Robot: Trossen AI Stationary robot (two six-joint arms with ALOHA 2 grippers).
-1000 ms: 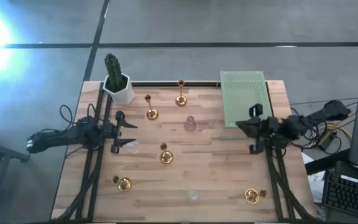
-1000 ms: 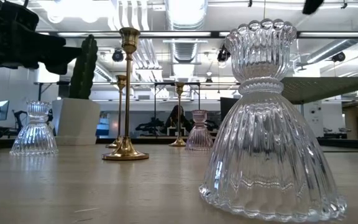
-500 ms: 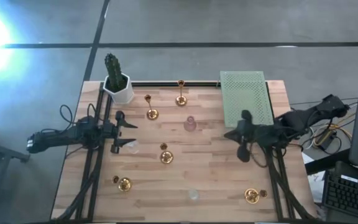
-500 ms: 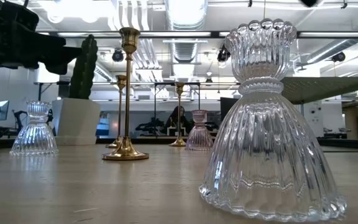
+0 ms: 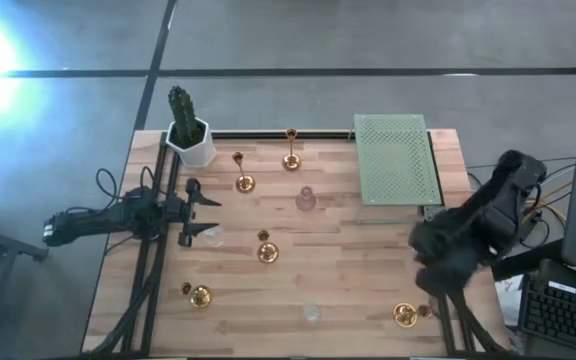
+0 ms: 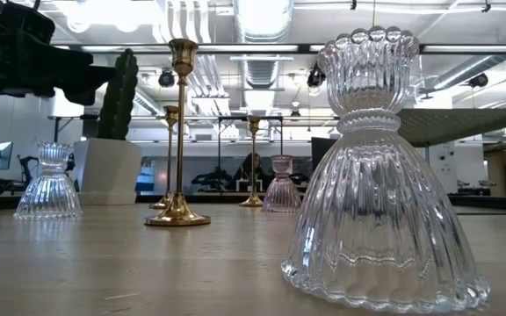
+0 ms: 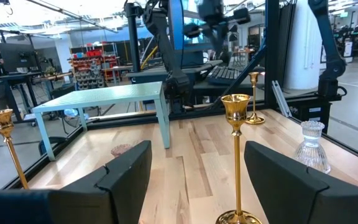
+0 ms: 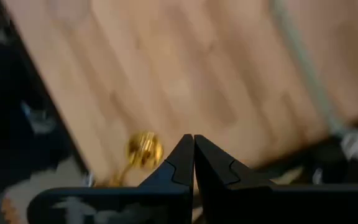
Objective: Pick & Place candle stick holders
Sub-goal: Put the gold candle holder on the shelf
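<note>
Your right gripper [image 8: 193,149] has its 2 fingers pressed together on nothing, up over the table's [image 5: 348,285] near right corner, above a gold candle stick holder [image 5: 405,314]. Your left gripper [image 5: 200,212] waits at the left side, fingers spread wide beside a clear glass holder [image 5: 214,237].

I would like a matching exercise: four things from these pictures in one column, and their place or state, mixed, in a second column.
1. cactus pot
2. green stand
3. right gripper
4. left gripper

a. fingers closed together
b. far left corner of the table
c. fingers apart
d. far right part of the table

Pairs: 1-b, 2-d, 3-a, 4-c
</note>
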